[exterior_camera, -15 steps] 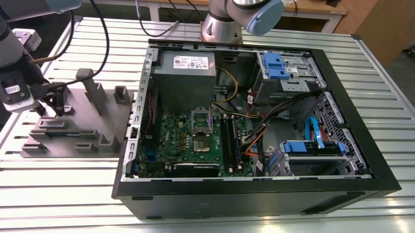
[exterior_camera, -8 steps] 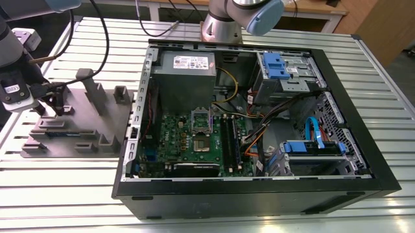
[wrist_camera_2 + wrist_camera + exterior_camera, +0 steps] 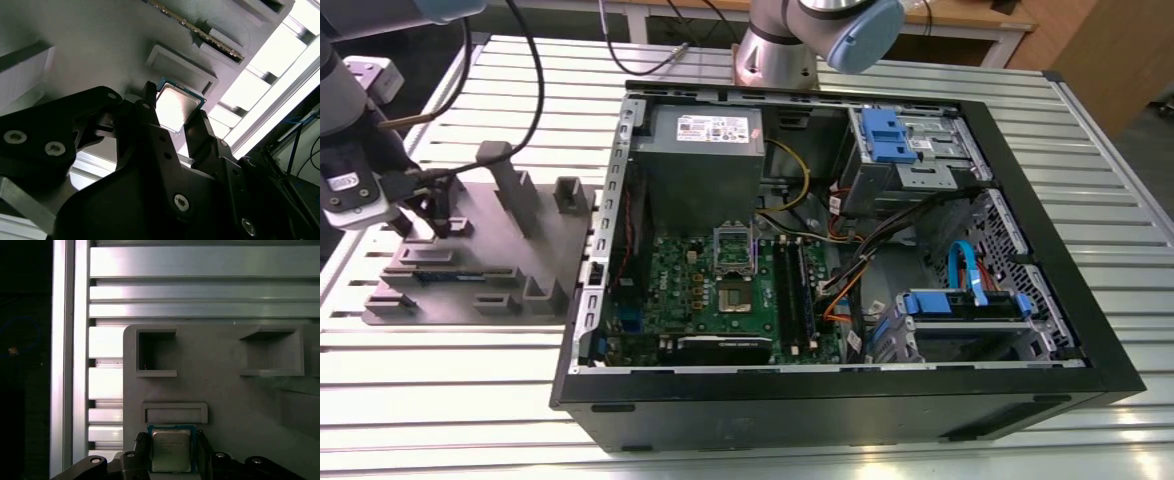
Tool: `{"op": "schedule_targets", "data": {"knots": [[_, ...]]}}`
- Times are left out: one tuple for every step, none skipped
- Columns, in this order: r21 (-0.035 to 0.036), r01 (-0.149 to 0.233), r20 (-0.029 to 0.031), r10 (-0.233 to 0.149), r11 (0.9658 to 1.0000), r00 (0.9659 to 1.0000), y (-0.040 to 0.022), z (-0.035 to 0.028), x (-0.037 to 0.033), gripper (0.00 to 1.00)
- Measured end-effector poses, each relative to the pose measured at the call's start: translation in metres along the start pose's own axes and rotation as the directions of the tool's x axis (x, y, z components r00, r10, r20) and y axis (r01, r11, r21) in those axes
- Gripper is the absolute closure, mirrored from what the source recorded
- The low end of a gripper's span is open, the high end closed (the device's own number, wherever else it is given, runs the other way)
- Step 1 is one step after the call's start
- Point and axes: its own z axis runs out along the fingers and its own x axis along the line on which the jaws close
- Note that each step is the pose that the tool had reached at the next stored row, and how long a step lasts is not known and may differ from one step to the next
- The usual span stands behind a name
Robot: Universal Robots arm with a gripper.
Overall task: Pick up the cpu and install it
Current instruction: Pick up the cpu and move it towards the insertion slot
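The cpu point(image 3: 171, 451), a small square chip with a shiny silver top and a green rim, sits between my two black fingers point(image 3: 141, 444) in both wrist views. My gripper point(image 3: 171, 440) is shut on the cpu point(image 3: 174, 106), one finger against each of two opposite edges. It is just above the grey fixture block point(image 3: 225, 385), beside a shallow rectangular ledge point(image 3: 175, 412). In the exterior view my gripper point(image 3: 430, 215) hangs over that grey fixture block point(image 3: 480, 250) at the view's left, well apart from the open computer case point(image 3: 841, 270) and its dark cpu socket point(image 3: 736, 298).
The case lies open on a slatted aluminium table point(image 3: 480, 390), holding the green motherboard point(image 3: 680, 300), black memory sticks point(image 3: 794, 290), a power supply point(image 3: 700, 135), blue drive bays point(image 3: 967, 305) and loose cables. The fixture has raised posts point(image 3: 500, 170). Cables hang near my arm.
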Motion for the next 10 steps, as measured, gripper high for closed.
{"op": "schedule_targets", "data": {"knots": [[-0.0001, 0.0, 0.0002, 0.0, 1.0, 1.0, 0.0, -0.0007, 0.0, 0.53], [-0.0001, 0.0, 0.0001, 0.0, 1.0, 1.0, 0.0001, -0.0014, 0.0, 0.53], [-0.0002, 0.0, 0.0003, 0.0, 1.0, 1.0, 0.0001, -0.0018, -0.0001, 0.53], [-0.0003, 0.0, 0.0005, 0.0, 1.0, 1.0, 0.0001, -0.0019, -0.0001, 0.53], [-0.0003, 0.0, 0.0005, 0.0, 1.0, 1.0, 0.0001, -0.0021, -0.0001, 0.53], [-0.0002, 0.0, 0.0003, 0.0, 1.0, 1.0, 0.0002, -0.0026, 0.0, 0.53], [-0.0001, 0.0, 0.0002, 0.0, 1.0, 1.0, 0.0001, -0.003, 0.0, 0.53], [-0.0001, 0.0, 0.0002, 0.0, 1.0, 1.0, 0.0002, -0.0033, 0.0, 0.53], [-0.0002, 0.0, 0.0003, 0.0, 1.0, 1.0, 0.0002, -0.0035, 0.0, 0.53], [-0.0002, 0.0, 0.0004, 0.0, 1.0, 1.0, 0.0002, -0.0038, 0.0, 0.53]]}}
